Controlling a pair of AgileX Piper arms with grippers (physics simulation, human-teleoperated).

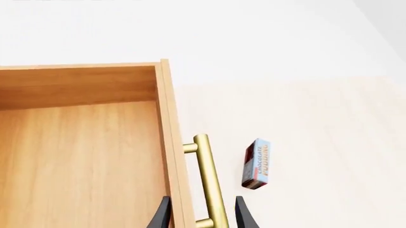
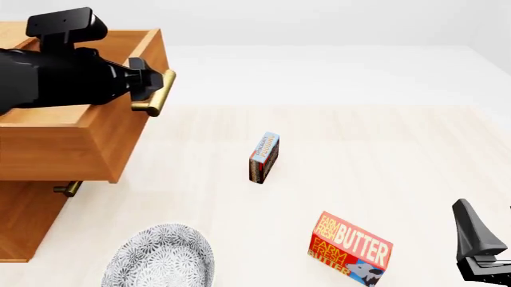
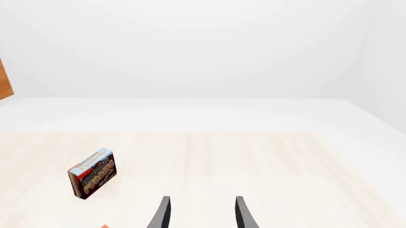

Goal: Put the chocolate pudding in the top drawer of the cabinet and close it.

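Observation:
The chocolate pudding (image 2: 264, 157) stands on edge on the table's middle, right of the cabinet (image 2: 32, 221); it also shows in the left wrist view (image 1: 257, 164) and the right wrist view (image 3: 92, 173). The top drawer (image 2: 88, 134) is pulled out and its inside (image 1: 76, 156) is bare. My left gripper (image 2: 148, 81) is at the drawer's brass handle (image 1: 209, 183), open, with its fingers (image 1: 244, 216) either side of the bar and the front panel. My right gripper (image 2: 483, 254) is open and empty, low at the near right, apart from the pudding.
A red butter box (image 2: 351, 248) lies near the front, between the pudding and my right gripper. A patterned grey plate (image 2: 160, 257) sits at the near edge by the cabinet. The lower drawer's handle (image 2: 68, 189) shows under the open drawer.

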